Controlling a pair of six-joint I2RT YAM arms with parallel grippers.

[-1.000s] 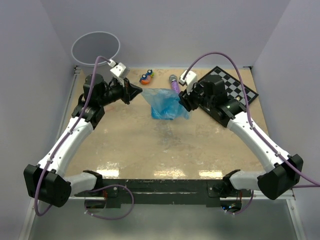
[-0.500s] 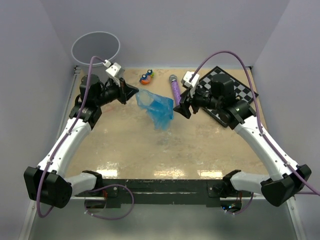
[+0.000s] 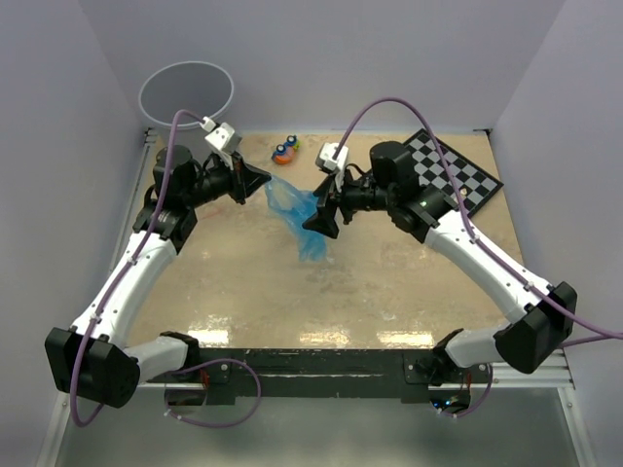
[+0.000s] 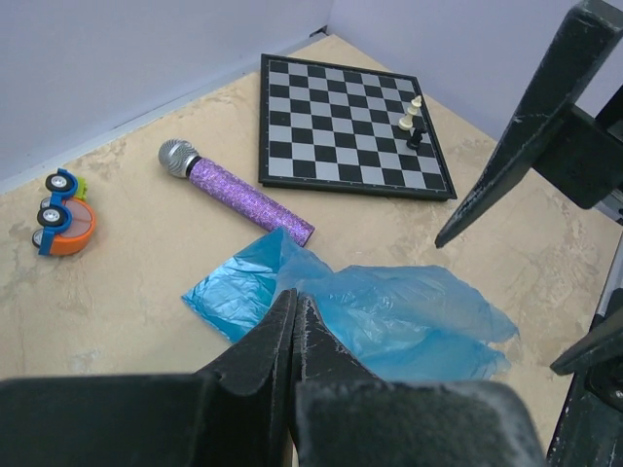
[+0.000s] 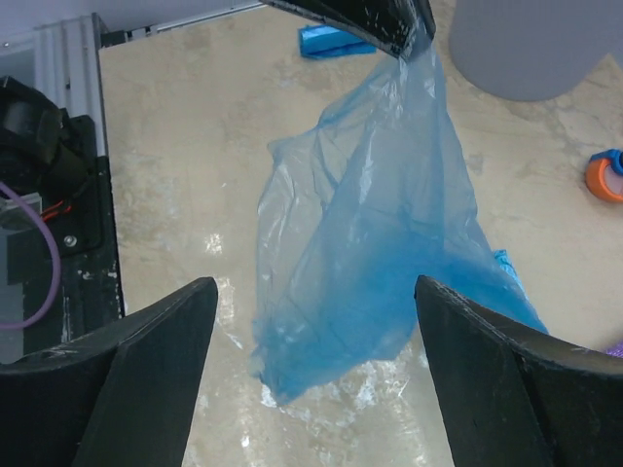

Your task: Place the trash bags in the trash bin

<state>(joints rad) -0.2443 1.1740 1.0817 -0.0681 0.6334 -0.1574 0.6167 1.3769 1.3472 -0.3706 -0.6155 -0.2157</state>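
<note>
My left hand (image 3: 261, 180) is clenched on the top corner of a trash bag (image 3: 304, 222), its two fingers pressed flat together with the blue film pinched between them. I hold it by that corner so the sheet hangs down in one long fold instead of spreading across the worktop (image 3: 243, 282). Its lower end reaches the surface or nearly so; I cannot tell whether it touches. My right hand (image 5: 313, 287) faces it from the other side, released, jaws wide, one finger on either side of the hanging film and clear of it. I judge it is there to gather the loose tail, so the bag goes in as a bundle and does not drape over the edge. The trash bin (image 3: 143, 107) stands in the far left corner behind my left arm, well apart from the bag, so nothing is in it from this carry yet. A smaller blue scrap (image 5: 331, 41) lies on the worktop beyond; whether it is a separate bag I cannot say. The purple microphone (image 4: 238, 193), chessboard (image 4: 341, 122) and toy car (image 4: 60, 211) lie farther out, off my path.
</note>
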